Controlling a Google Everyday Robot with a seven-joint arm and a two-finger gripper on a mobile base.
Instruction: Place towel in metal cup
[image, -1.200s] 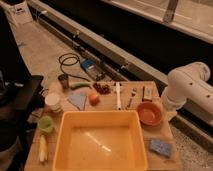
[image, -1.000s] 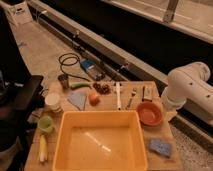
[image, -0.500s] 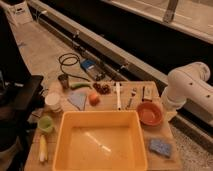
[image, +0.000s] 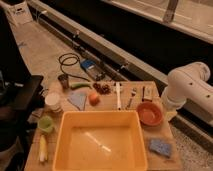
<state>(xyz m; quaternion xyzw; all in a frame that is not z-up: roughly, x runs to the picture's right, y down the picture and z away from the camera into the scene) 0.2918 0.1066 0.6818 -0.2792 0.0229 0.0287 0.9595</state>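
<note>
Camera view keeps my gripper out of sight beyond the white arm (image: 187, 87) at the right edge, so I cannot tell its state. The towel (image: 77, 100) lies flat on the wooden table (image: 172, 150), near-right of the metal cup (image: 63, 80), not touching it.

The light is warm and rather dim, with a yellow-orange tint over the whole scene. The worktop (image: 172, 131) and the yellow tub (image: 100, 114) are the brightest parts, and a pale streak of glare lies on the bottom of the tub. The white arm (image: 192, 87) at the right catches light on its top; the hand is not in view. The left side is almost black. Everything looks soft and a little blurred.
</note>
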